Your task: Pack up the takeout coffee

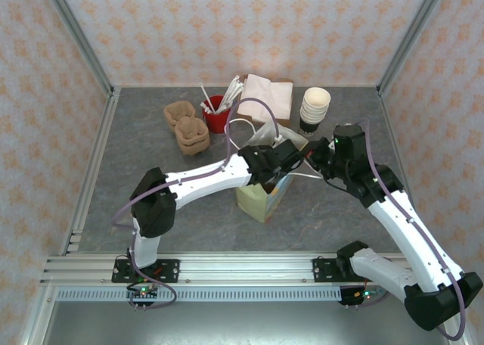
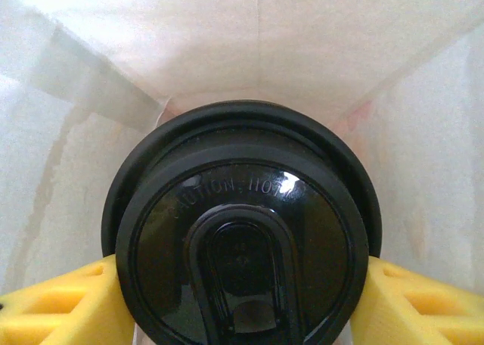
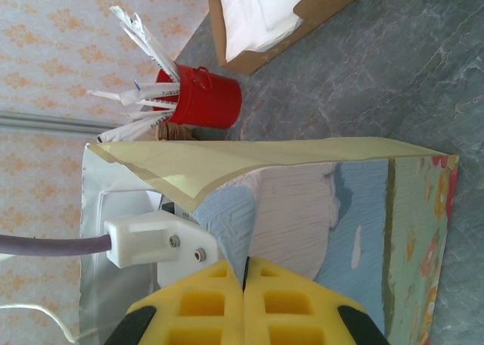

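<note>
yellow blocky left gripper [image 2: 242, 303] clasps glossy round-lidded takeout coffee [image 2: 242, 209]

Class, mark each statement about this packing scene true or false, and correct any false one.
1. The left pincer holds the takeout coffee inside the paper bag. True.
2. The coffee's lid is white. False: the lid is black.
3. The right pincer is wide open. False: it is shut on the bag's edge.
4. The red cup holds white paper-wrapped sticks. True.
</note>
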Action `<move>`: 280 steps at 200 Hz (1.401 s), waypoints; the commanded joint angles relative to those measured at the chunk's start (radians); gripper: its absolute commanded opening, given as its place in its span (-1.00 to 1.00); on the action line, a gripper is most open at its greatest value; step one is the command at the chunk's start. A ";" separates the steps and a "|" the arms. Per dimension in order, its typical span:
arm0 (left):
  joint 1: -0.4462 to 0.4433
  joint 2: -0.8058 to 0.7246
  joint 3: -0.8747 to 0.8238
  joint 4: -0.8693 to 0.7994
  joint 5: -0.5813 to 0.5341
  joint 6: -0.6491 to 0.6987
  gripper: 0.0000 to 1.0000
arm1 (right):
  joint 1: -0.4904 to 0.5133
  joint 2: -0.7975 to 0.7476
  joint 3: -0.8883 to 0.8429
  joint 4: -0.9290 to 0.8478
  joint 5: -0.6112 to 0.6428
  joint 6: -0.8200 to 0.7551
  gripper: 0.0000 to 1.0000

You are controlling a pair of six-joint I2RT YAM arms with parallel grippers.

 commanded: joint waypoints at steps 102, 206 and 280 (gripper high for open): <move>0.054 0.156 0.121 -0.086 0.040 0.012 0.33 | 0.000 -0.013 0.006 -0.025 -0.111 -0.073 -1.00; 0.073 0.141 0.228 -0.114 0.082 0.019 0.67 | -0.035 -0.012 0.009 -0.042 -0.122 -0.084 -1.00; 0.075 0.042 0.286 -0.189 0.131 0.040 1.00 | -0.053 -0.013 0.031 -0.096 -0.082 -0.125 -1.00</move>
